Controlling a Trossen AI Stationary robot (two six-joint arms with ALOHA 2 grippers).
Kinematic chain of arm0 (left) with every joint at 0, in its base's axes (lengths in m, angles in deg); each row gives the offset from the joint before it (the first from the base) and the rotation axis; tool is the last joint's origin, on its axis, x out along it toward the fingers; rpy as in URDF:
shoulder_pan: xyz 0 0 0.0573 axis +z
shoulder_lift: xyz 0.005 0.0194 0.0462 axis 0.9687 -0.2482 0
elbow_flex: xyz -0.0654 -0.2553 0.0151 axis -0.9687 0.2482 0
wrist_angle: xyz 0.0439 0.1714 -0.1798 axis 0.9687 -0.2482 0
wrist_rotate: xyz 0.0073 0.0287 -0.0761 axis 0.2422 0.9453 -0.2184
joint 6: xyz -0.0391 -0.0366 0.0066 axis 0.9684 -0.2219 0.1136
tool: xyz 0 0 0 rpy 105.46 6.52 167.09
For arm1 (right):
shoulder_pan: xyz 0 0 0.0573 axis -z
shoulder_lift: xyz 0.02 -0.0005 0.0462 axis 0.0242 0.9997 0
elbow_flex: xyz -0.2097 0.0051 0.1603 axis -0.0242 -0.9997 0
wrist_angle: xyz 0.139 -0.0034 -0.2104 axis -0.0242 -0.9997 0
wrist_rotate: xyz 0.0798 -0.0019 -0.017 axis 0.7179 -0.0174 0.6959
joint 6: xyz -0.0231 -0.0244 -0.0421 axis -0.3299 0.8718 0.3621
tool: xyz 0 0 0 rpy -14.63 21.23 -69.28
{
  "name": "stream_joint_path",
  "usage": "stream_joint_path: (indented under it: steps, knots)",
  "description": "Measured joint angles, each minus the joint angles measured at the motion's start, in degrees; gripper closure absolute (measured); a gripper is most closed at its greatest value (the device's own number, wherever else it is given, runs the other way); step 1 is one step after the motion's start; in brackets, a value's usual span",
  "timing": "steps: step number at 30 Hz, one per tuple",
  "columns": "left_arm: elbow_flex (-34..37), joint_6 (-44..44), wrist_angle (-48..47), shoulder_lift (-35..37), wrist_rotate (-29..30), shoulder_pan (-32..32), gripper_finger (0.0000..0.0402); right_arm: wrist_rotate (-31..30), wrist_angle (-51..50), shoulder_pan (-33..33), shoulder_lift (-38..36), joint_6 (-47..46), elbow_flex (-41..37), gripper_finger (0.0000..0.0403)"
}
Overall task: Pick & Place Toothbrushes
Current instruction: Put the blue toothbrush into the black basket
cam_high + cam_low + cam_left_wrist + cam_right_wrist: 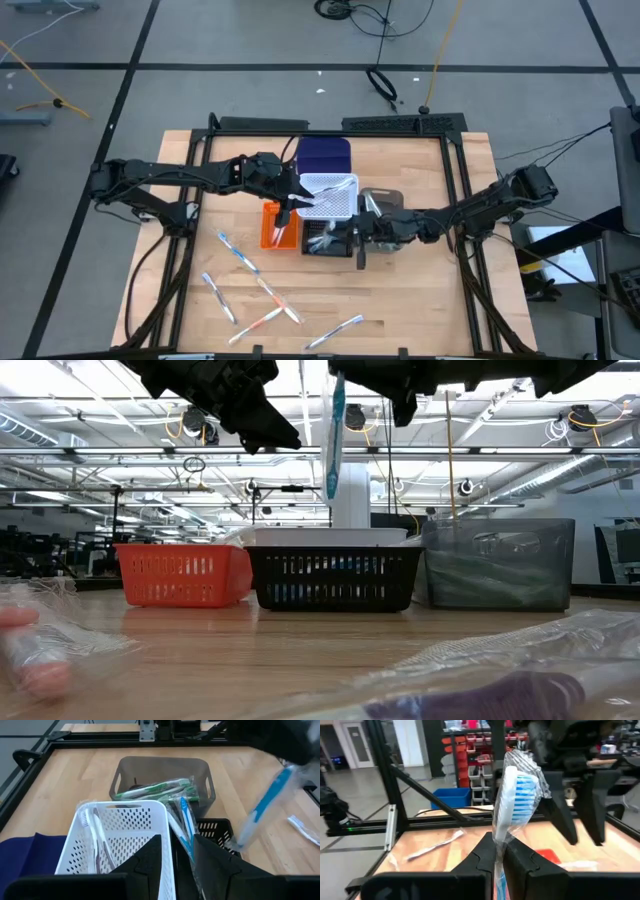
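Toothbrush (512, 795), blue and wrapped, clamped upright in right tool (499, 851) above black bin (333, 577) mid-worktop, likely for sorting by colour. Left tool (177, 851) hovers half apart over white bin (120, 835), empty. More toothbrushes (262, 290) lie near front edge.

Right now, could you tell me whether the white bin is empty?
Not empty. The left wrist view shows wrapped toothbrushes lying inside the white bin, along one wall.
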Motion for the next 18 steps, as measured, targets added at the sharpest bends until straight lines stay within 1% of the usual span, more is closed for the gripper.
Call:
stream_joint_path:
  steps: [2,7,10,14,16,18]
  knots:
    - [0.0,0.4,0.0,0.0,0.0,0.0,0.0289,-1.1,0.1,-0.7,0.0,0.5,0.0,0.0393]
    - [0.0,0.5,0.0,0.0,0.0,0.0,0.0289,-7.7,1.4,-1.6,0.0,-0.1,-2.5,0.0393]
    - [0.0,0.5,0.0,0.0,-0.6,-0.3,0.0289,-7.5,7.4,-1.5,0.1,-0.6,-4.5,0.0393]
    - [0.0,0.6,0.7,0.0,-4.0,-2.0,0.0289,-8.7,14.1,-1.6,0.1,-0.4,-7.8,0.0393]
    - [0.0,0.6,2.2,0.0,-5.1,-3.4,0.0289,-8.9,17.4,-1.4,0.1,0.0,-8.9,0.0393]
    - [0.0,0.8,4.5,-0.4,-4.9,-5.2,0.0289,-8.9,19.5,-1.1,0.0,0.0,-9.2,0.0393]
